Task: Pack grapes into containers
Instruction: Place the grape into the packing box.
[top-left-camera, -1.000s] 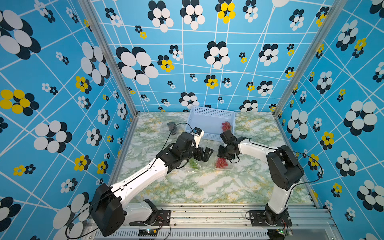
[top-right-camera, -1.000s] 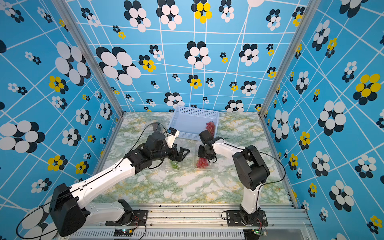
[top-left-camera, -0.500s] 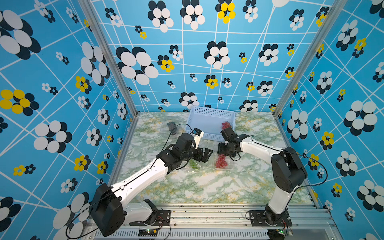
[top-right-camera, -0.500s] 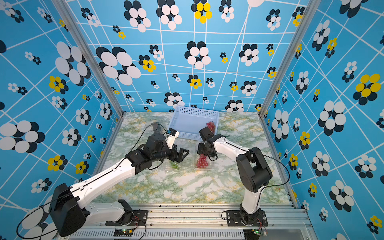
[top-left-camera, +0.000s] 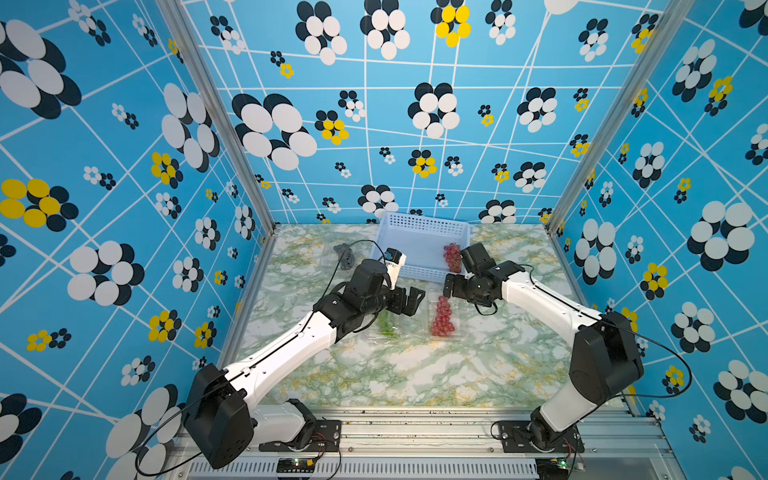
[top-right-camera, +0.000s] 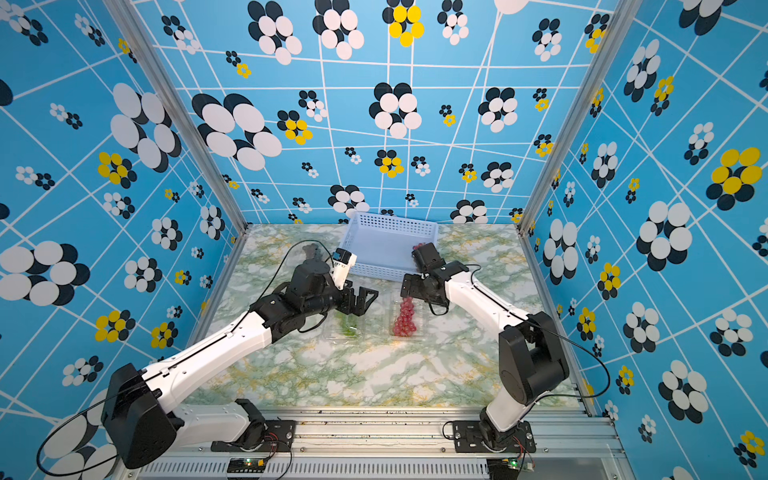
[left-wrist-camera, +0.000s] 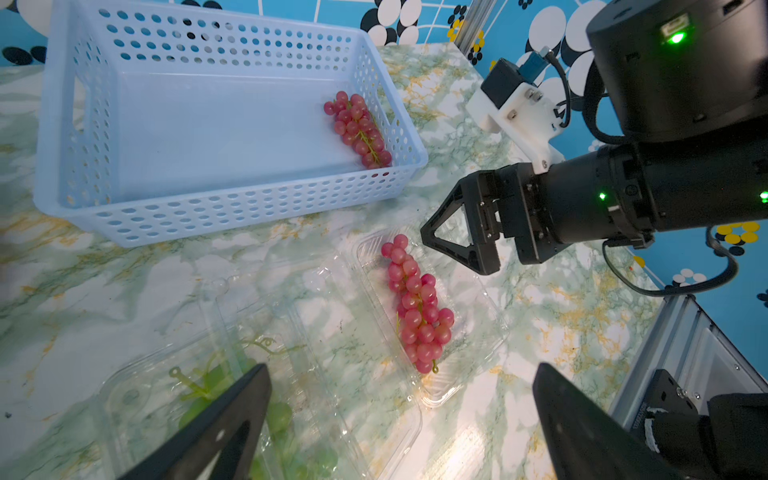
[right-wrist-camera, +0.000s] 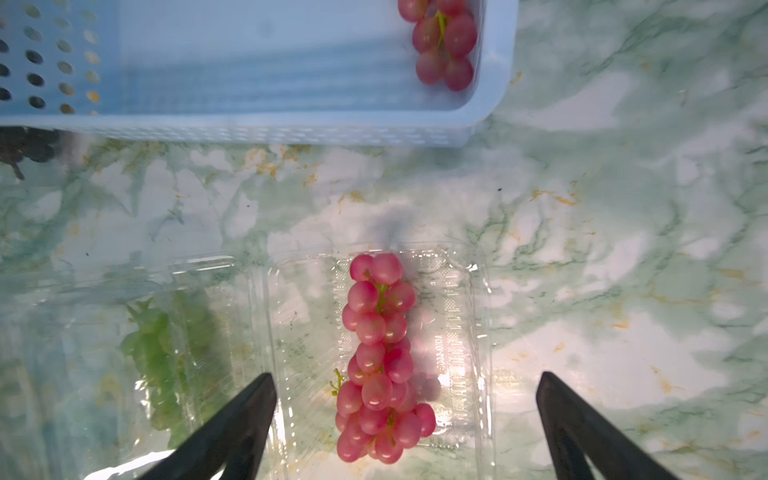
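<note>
1. Hovering over the clamshell (right-wrist-camera: 461, 332) mid-table, the right gripper (top-left-camera: 449, 291) has its jaws spread wide with nothing clamped.
2. Red bunch (top-left-camera: 442, 318) lies lengthwise in that clamshell, right under the gripper and clear of the fingers as far as I can see.
3. Left gripper (top-left-camera: 409, 301) is spread wide too, holding nothing. It's above the left clamshell (right-wrist-camera: 208, 266), which touches the first one and has the green bunch (top-left-camera: 386, 322) in it.
4. Second red bunch (top-left-camera: 452, 255) sits in the basket (top-left-camera: 419, 218) at the far edge, against its right wall.
5. Dark bunch (top-left-camera: 344, 255) is just left of the basket. Can't tell if it's boxed.
</note>
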